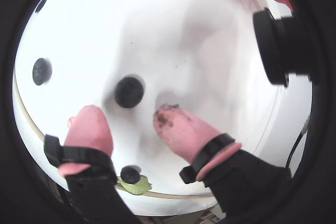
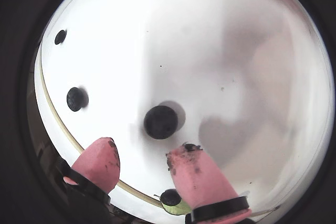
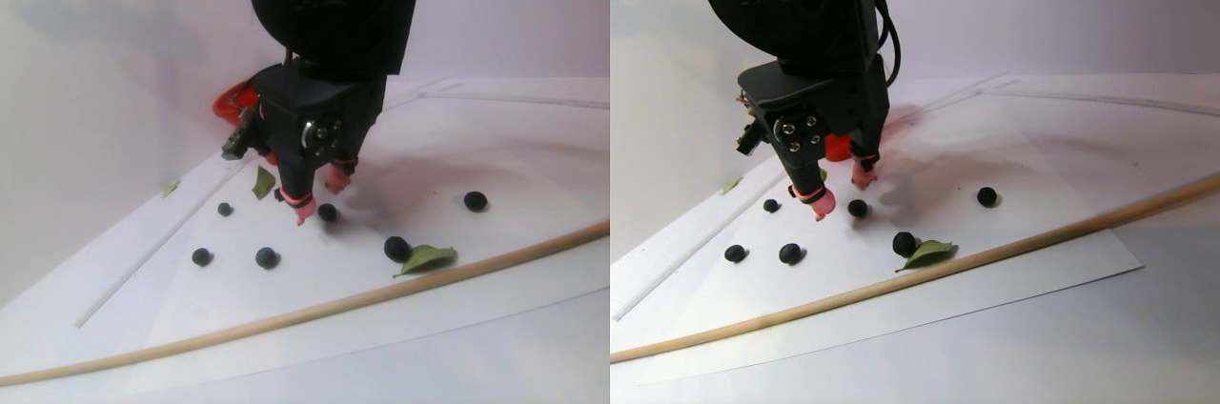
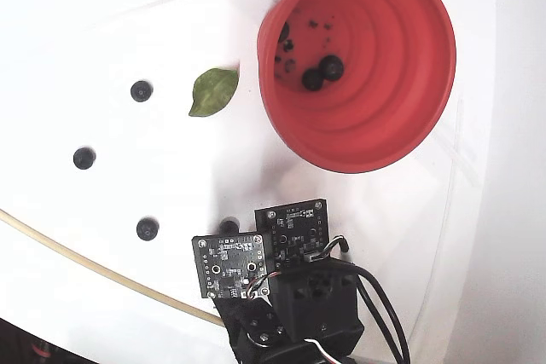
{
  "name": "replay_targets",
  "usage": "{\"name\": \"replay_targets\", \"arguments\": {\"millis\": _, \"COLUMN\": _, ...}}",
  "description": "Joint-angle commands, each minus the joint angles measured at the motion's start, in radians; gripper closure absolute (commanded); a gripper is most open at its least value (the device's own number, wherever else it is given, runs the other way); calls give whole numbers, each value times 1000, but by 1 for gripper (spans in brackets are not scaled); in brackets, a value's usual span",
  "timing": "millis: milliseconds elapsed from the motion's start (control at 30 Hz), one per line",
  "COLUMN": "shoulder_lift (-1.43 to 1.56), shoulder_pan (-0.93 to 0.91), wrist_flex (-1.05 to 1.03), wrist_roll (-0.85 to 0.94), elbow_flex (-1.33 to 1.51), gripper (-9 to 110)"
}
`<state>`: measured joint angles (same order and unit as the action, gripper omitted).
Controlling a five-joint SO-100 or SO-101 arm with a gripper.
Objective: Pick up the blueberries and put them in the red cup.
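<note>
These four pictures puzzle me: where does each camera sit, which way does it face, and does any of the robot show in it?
A wrist view: rides on the arm, looks down past the open gripper at a blueberry.
Another wrist view: also on the arm, same pink fingertips, same berry.
Stereo pair view: low beside the table, facing the arm side-on; the red cup sits behind it.
Fixed view: above, looking down into the cup and onto the arm's circuit boards.
Shared: all show scattered blueberries on white paper.
</note>
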<state>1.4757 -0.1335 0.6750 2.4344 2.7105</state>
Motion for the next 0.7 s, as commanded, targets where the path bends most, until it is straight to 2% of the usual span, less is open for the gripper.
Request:
{"name": "replay_targets", "arguments": {"millis": 0, "shoulder_lift": -3, "shoulder_pan": 0, "wrist_flex": 17, "wrist_roll": 15, "elbow_flex": -5, "gripper": 84}}
{"name": "replay_targets", "arguments": {"millis": 667, "shoulder_lift": -117, "shoulder_pan": -9, "wrist_flex": 81, "wrist_roll": 23, "elbow_flex": -66, "gripper": 84}}
